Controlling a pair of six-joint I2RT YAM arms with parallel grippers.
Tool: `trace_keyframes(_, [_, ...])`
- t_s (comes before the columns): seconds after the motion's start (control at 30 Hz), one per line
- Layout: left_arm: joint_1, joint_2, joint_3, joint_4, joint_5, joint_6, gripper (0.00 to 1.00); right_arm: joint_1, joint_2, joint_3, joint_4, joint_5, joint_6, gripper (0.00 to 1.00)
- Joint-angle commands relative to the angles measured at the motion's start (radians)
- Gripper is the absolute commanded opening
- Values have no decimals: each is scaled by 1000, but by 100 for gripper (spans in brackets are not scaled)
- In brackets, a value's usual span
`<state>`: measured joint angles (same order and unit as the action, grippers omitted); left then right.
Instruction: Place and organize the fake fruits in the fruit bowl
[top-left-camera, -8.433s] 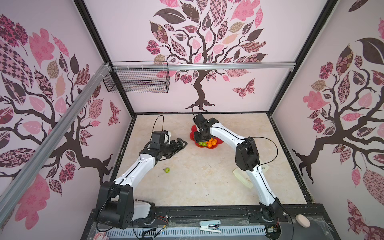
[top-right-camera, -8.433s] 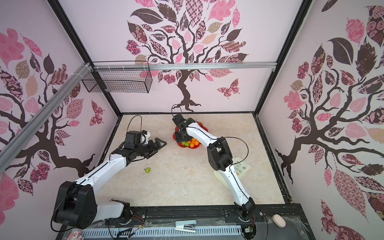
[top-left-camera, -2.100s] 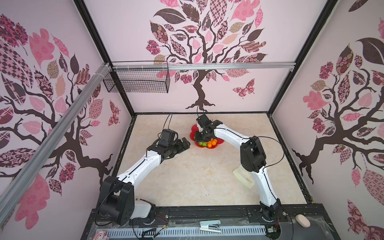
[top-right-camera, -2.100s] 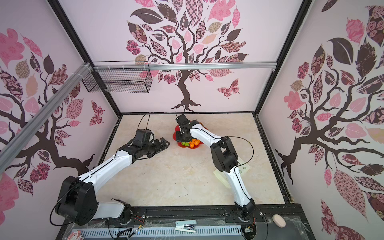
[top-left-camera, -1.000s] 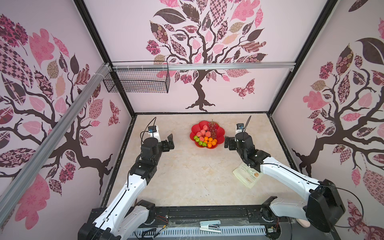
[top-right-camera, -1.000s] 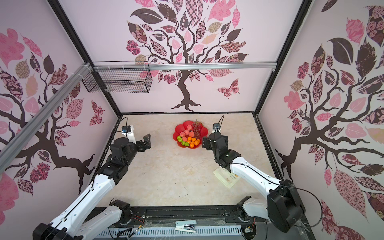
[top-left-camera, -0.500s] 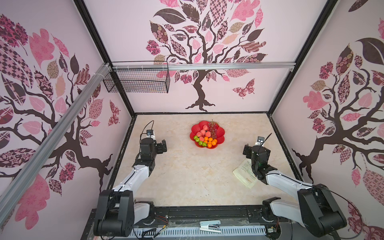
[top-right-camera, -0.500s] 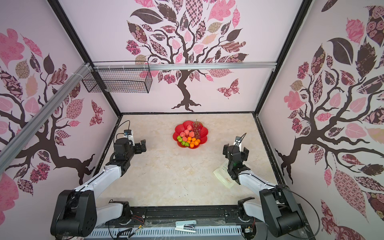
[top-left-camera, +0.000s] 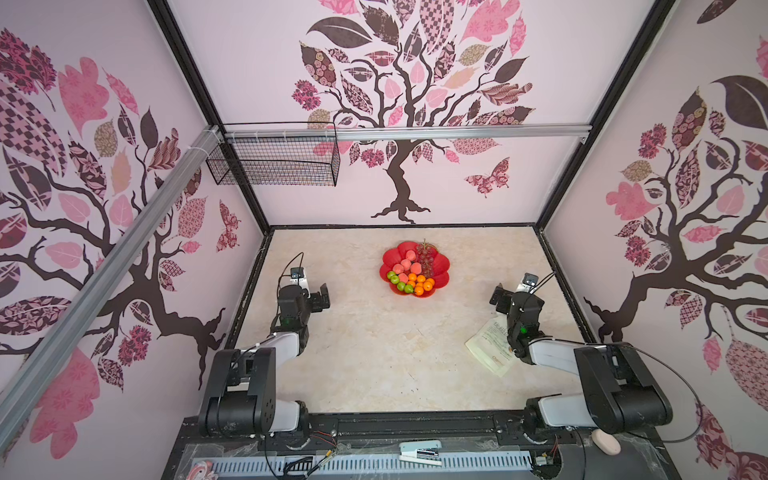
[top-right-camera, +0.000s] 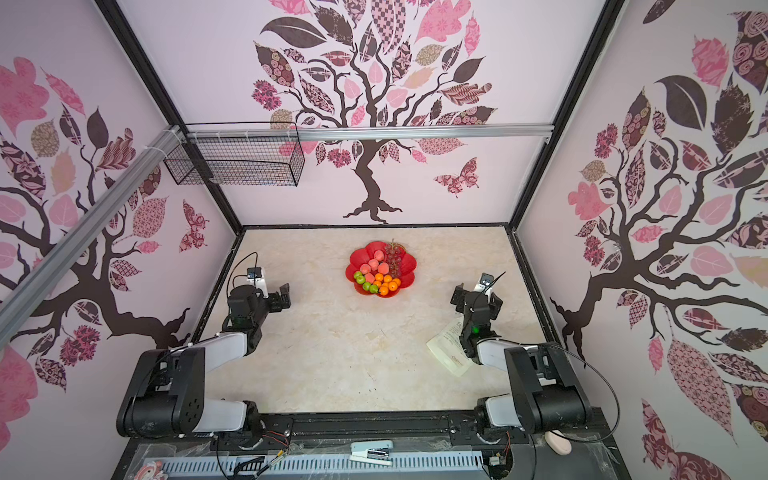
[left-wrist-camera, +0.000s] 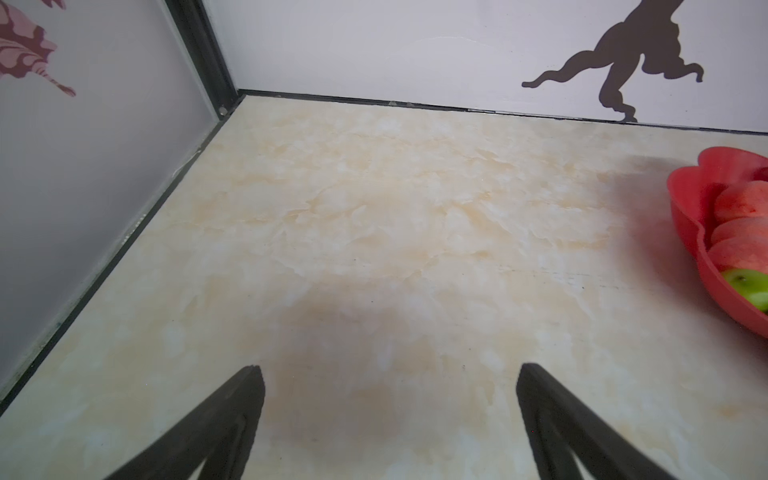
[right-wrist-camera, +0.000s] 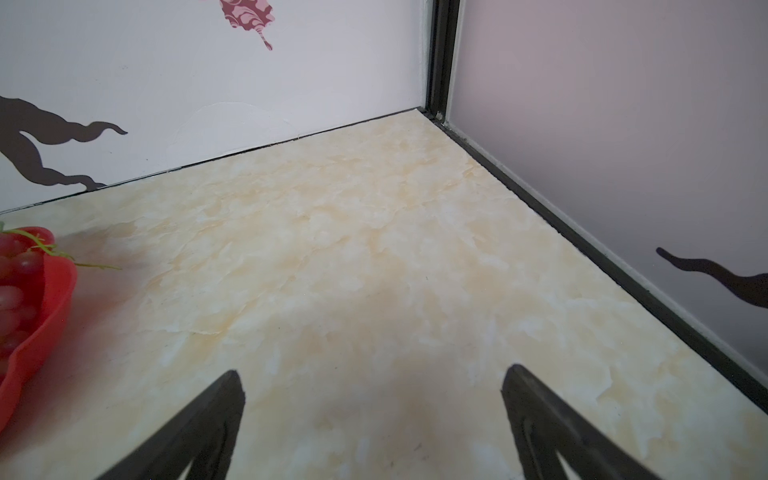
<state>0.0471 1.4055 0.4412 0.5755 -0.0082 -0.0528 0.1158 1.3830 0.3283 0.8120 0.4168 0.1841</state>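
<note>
The red scalloped fruit bowl (top-left-camera: 443, 266) (top-right-camera: 409, 264) stands at the back middle of the table. In it lie pink peaches (top-left-camera: 409, 262), a dark-red grape bunch (top-left-camera: 426, 257), oranges (top-left-camera: 422, 283) and green fruits (top-left-camera: 399, 283). My left gripper (top-left-camera: 314, 296) (left-wrist-camera: 388, 374) is open and empty, well left of the bowl. My right gripper (top-left-camera: 513, 297) (right-wrist-camera: 370, 374) is open and empty, well right of it. The left wrist view catches the bowl's rim (left-wrist-camera: 685, 199) with peaches (left-wrist-camera: 739, 203); the right wrist view shows the rim (right-wrist-camera: 54, 299) with grapes (right-wrist-camera: 16, 266).
A flat cream printed pouch (top-left-camera: 490, 345) (top-right-camera: 449, 345) lies under the right arm near the right wall. A black wire basket (top-left-camera: 274, 164) hangs on the back-left wall. Black frame edges bound the marble table on three sides.
Both arms have drawn away from the bowl to the left and right and folded at their own sides. The green fruit that lay on the table earlier is now in the bowl.
</note>
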Motion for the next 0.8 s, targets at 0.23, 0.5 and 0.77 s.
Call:
trace_keyframes(0.23, [63,77,-65,245,71,-36,99,-6,-13,-36,101,-152,-36,100])
trace_keyframes(0.5, [20,134,-41,243,44,13,99,-6,-40,-77,156,-204,-66,100])
trace_keyframes(0.77, [10,155,-50,282,30,22,98,-6,-84,-124,194,-162,-45,100])
